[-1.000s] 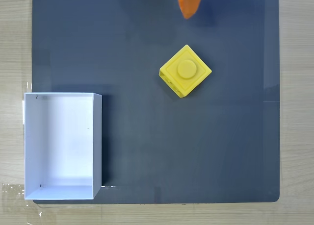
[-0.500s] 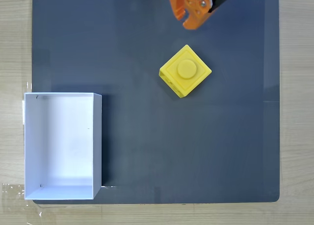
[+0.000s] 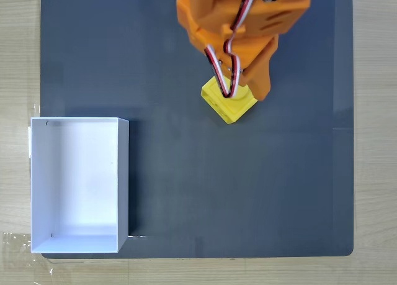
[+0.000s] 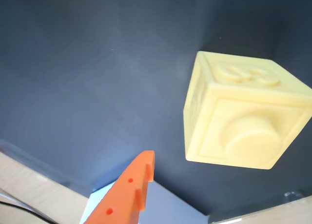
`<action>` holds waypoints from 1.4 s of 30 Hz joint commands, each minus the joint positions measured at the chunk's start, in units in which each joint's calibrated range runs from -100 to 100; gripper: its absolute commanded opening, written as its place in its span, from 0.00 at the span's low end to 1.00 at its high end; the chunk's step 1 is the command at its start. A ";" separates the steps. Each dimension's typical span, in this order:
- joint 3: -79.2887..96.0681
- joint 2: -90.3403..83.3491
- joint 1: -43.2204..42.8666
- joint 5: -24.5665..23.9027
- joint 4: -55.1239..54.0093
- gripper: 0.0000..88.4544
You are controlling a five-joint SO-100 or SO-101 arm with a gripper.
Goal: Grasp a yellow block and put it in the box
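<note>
In the fixed view the yellow block [image 3: 228,108] sits on the dark mat right of centre, turned like a diamond. Its upper half is hidden under my orange gripper [image 3: 239,86], which reaches down from the top edge. In the wrist view the block [image 4: 243,116] lies to the right, stud face toward the camera. One orange finger [image 4: 130,187] pokes in at the bottom, left of the block and apart from it. The other finger is out of frame, so the jaws stand apart. The white box [image 3: 123,173] stands at the lower left, with nothing inside.
A dark grey mat [image 3: 279,192] covers most of the light wooden table [image 3: 18,49], which shows along the left, right and bottom edges. Clear tape [image 3: 15,241] glints at the box's lower left corner. Bare mat lies between block and box.
The arm has come down from the top edge and now hangs over the block's upper half. Block and box have not moved.
</note>
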 commanded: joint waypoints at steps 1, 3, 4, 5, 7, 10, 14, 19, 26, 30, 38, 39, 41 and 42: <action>-2.66 2.33 -0.11 0.29 -2.18 0.46; -2.66 4.11 -0.45 0.24 -2.79 0.48; -2.66 4.96 -0.54 0.19 -3.14 0.48; -2.57 5.64 -0.70 0.19 -3.58 0.49; -2.03 7.08 -1.46 0.13 -4.80 0.49; -1.76 9.96 -2.13 -0.02 -6.98 0.49; -1.85 14.11 -2.89 -0.02 -10.03 0.49; -1.94 17.67 -3.82 -0.13 -13.00 0.48; -2.66 17.84 -3.90 -0.13 -15.62 0.34; -2.75 17.16 -3.99 -0.13 -16.93 0.32; -2.93 6.57 -5.33 -0.13 -22.77 0.32; -3.30 4.54 -5.33 -0.18 -24.61 0.32; -3.93 0.72 -5.42 -0.60 -29.49 0.32; -4.29 -0.80 -5.08 -1.81 -32.72 0.32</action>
